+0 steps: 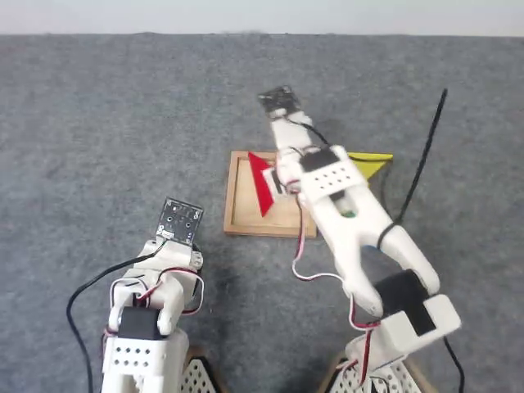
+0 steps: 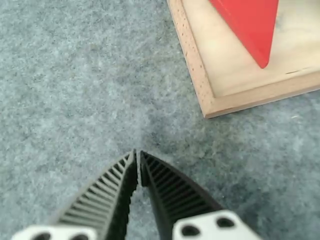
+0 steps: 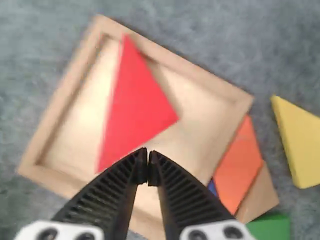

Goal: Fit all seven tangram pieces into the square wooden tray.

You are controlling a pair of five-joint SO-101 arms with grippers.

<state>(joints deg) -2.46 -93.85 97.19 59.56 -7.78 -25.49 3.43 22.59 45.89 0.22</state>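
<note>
The square wooden tray (image 1: 236, 214) lies mid-table with one red triangle (image 1: 260, 184) in its left part. My right arm (image 1: 344, 205) stretches over the tray. In the right wrist view my right gripper (image 3: 148, 161) is shut and holds nothing, its tips over the tray floor (image 3: 200, 120) just beside the red triangle (image 3: 135, 110). Outside the tray's right rim lie a yellow triangle (image 1: 370, 165), an orange piece (image 3: 240, 167), a sliver of blue (image 3: 212, 188) and a green piece (image 3: 267, 227). My left gripper (image 2: 138, 156) is shut and holds nothing, low over the carpet short of the tray's corner (image 2: 207, 102).
Grey carpet covers the whole table. A black cable (image 1: 422, 160) runs along the right side past the yellow triangle. A tan wooden slab (image 3: 262, 195) lies under the orange piece. Open carpet lies to the left of and beyond the tray.
</note>
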